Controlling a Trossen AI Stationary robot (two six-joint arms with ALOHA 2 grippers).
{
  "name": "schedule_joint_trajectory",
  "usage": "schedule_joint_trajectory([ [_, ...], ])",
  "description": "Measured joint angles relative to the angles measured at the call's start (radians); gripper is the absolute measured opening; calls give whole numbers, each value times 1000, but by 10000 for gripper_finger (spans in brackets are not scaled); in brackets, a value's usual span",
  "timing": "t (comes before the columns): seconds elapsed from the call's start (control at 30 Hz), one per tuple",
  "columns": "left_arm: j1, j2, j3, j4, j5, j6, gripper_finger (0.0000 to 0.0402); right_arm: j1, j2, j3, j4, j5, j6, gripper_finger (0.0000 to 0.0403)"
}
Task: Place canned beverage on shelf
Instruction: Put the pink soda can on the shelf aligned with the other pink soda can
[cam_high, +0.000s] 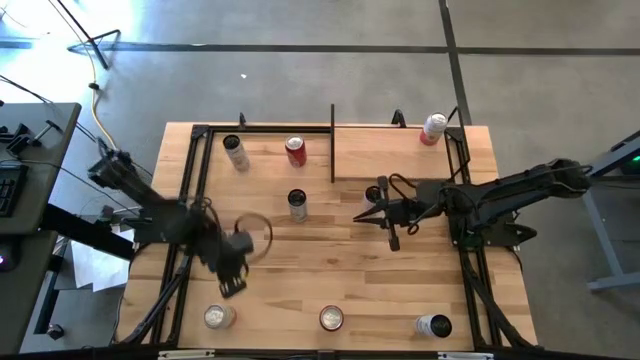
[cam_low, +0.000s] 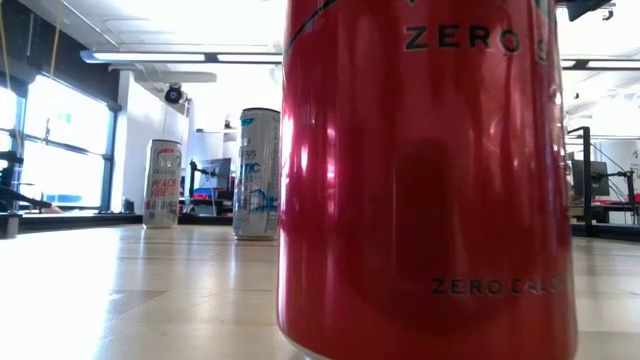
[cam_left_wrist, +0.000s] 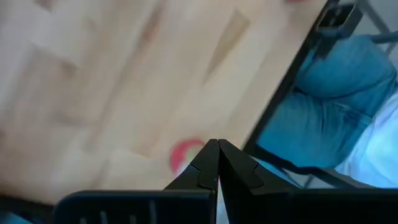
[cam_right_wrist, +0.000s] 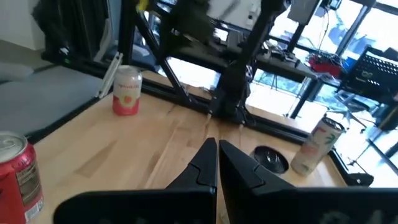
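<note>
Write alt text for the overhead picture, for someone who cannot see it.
Seen from above, two dark robot arms reach over a wooden table scattered with eight drink cans. The left end effector and the right end effector are both shut and hold nothing. One can stands on a pale shelf at the far right corner.

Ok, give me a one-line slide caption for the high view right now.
Seven cans stand scattered on the table; left gripper and right gripper hover shut and empty, the shelf holding one more can.

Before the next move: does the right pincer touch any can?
Apart. High view: the shut right pincer points over bare wood; the nearest dark can stands clear.
</note>
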Motion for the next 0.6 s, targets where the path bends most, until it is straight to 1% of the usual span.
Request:
schedule_joint_trajectory([
  [0.17, -102, 127, 68, 1, 13, -240, 2, 64, 0, 0, 1, 54, 26, 0],
  [0.3, -163, 208, 119, 4, 55, -369, 21, 117, 0, 0, 2, 86, 26, 0],
  [0.43, -201, 284, 163, 3, 113, -448, 65, 170, 0, 0, 2, 146, 46, 0],
  [0.6, -223, 368, 215, -17, 206, -496, 142, 241, 23, 0, 10, 228, 46, 0],
])
